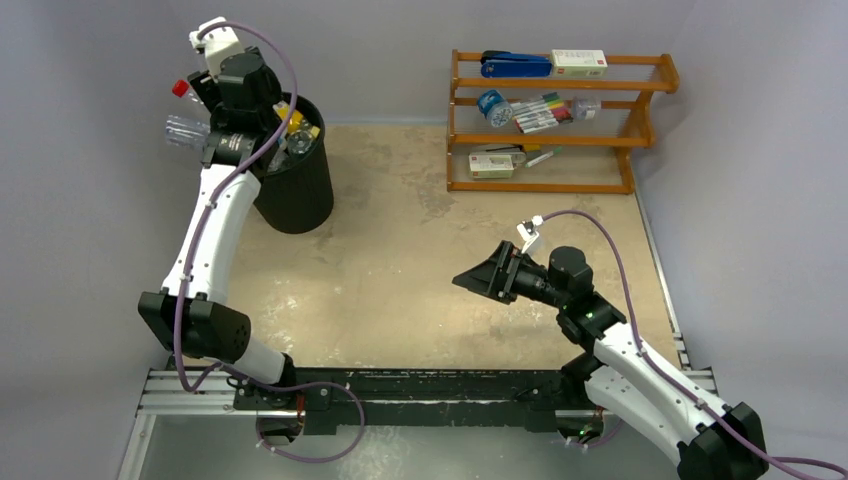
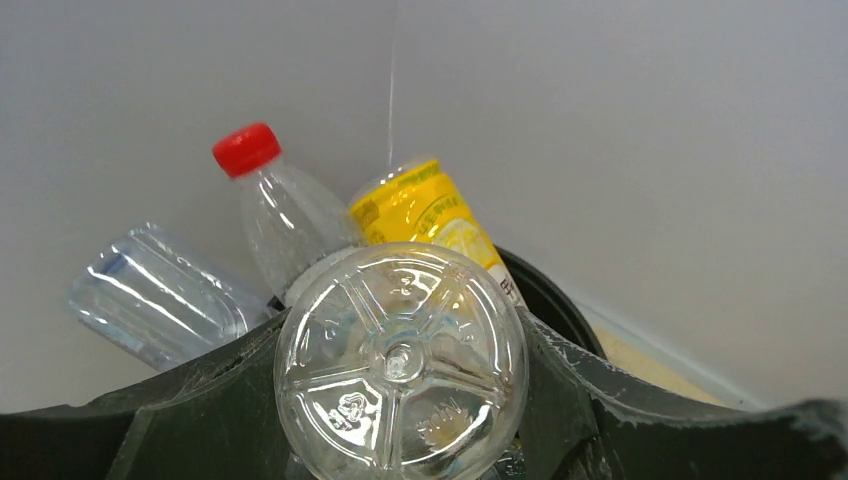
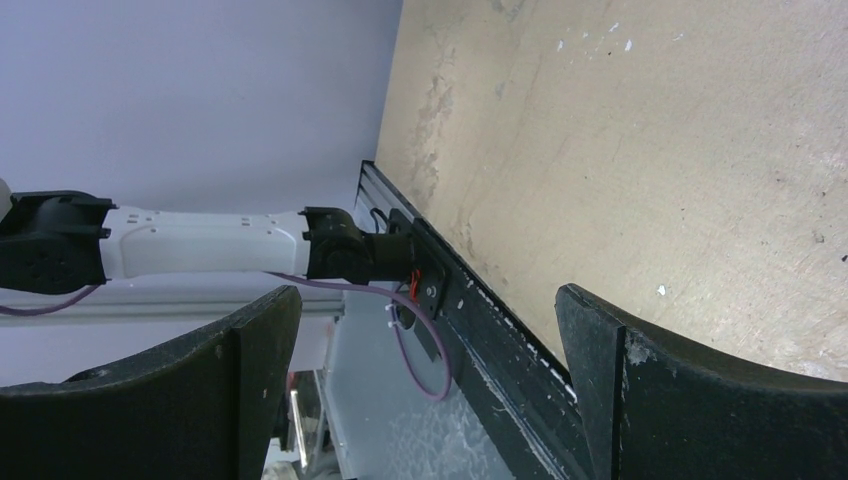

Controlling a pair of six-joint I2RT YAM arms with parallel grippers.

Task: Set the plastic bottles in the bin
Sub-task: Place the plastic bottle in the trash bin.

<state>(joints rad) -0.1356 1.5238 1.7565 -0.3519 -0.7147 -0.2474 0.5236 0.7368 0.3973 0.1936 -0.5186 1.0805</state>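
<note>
The table (image 1: 420,250) is bounded by walls on its left, far and right sides. A broad stretch of its surface lies open between the bin (image 1: 300,195) and the wooden rack (image 1: 560,186). The one rack is set against the far wall on the right. The one bin is stood in the far left corner, close to both walls. The right gripper (image 1: 478,278) is held spread wide above the table's middle, grasping nothing. The left gripper (image 2: 400,400) is clenched on one clear bottle (image 2: 400,340) at the bin's mouth, base toward the wrist camera. Three more bottles are counted behind it: a red-capped bottle (image 2: 275,220), a yellow bottle (image 2: 425,210) and a flat-lying bottle (image 2: 150,300).
</note>
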